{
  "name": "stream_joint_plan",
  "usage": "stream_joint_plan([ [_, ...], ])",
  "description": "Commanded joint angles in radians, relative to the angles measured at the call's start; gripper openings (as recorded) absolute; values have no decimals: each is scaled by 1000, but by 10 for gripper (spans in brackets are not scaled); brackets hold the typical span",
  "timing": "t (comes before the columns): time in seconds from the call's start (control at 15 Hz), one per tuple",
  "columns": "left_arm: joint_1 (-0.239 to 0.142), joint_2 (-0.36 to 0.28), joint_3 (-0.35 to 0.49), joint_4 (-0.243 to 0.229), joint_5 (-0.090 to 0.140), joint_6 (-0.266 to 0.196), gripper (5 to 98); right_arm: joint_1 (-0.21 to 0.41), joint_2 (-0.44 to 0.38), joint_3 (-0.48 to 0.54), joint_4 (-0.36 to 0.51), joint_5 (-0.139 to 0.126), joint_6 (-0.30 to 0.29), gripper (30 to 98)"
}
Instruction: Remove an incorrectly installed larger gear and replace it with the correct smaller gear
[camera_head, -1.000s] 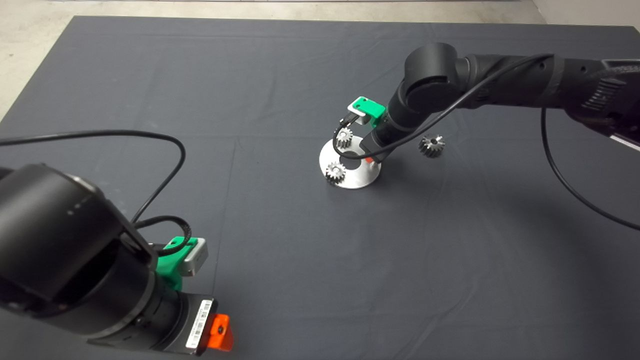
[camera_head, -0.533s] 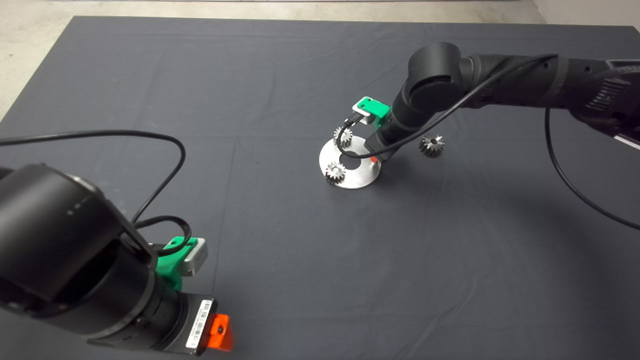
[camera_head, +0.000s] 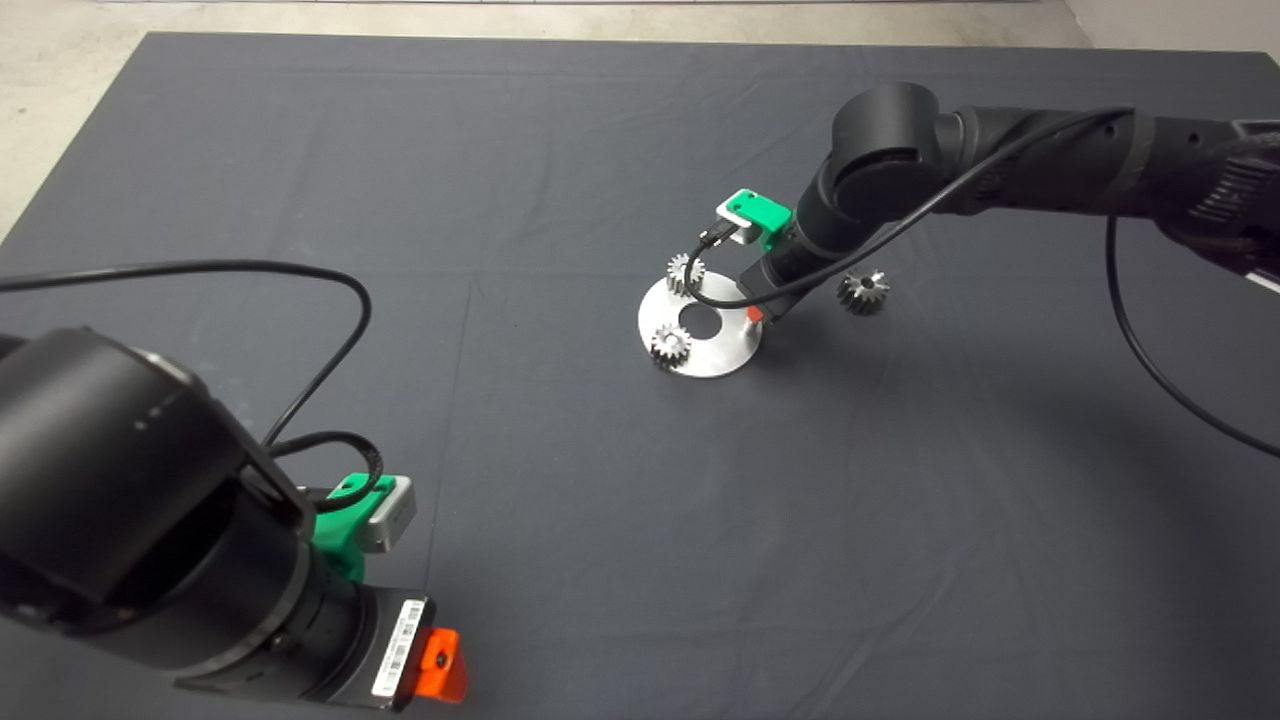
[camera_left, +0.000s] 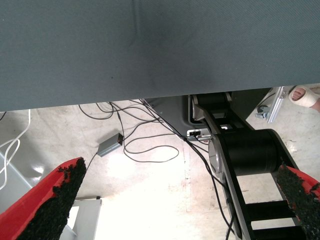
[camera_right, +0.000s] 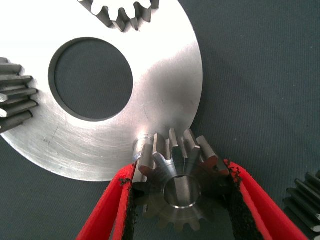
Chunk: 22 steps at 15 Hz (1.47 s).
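The smaller gear (camera_right: 180, 185) sat pinched between the two red fingers (camera_right: 107, 210) of the right gripper (camera_right: 179, 172), one black pad pressed against its teeth on each side. Its bore faced the wrist camera. It lay right at the fingertips, its far teeth reaching over the rim of the round metal plate (camera_right: 165, 75). A short metal pin (camera_right: 142, 145) stood bare at that rim, just beside the gear and close to one fingertip (whether gear and pin touched could not be told).

Beyond the fingertips, the plate's big centre hole showed the dark mat (camera_head: 600, 500) through it. Two pale fine-toothed gears stood on the plate past that hole, one (camera_right: 122, 12) at the far rim from the gripper and the other (camera_right: 15, 92) off to one side.

The larger gear (camera_head: 863, 290) lay on the mat on the other side of the gripper from the plate, near the gripper but apart from it; the wrist camera caught only its toothed edge (camera_right: 306, 197) outside one finger.

The left gripper (camera_left: 179, 170) waited at the mat's near left edge, well apart from the plate, its fingers spread wide with nothing between them. Its camera looked over the mat's border to a pale floor with loose cables and a person's sandalled foot (camera_left: 302, 95).
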Motion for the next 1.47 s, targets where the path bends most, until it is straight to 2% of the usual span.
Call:
stream_joint_plan([
  [0.0, -6, -5, 17, -19, -2, -3, 982, 25, -9, 7, -24, 41, 21, 404],
  [0.27, -6, -3, 17, -19, -2, -3, 982, 24, -15, 9, -21, 78, 48, 403],
  [0.47, -6, -3, 17, -19, -2, -3, 982, 24, -15, 12, -21, 83, 51, 403],
  [0.6, -6, -3, 17, -19, -2, -3, 982, 22, -12, 12, -20, 95, 58, 403],
  [0.93, -6, -3, 16, -19, -2, -3, 982, 21, 0, 12, -17, 94, 55, 403],
  [1.4, -4, -4, 17, -19, -2, -5, 982, 19, 19, 4, 1, 74, 49, 403],
])
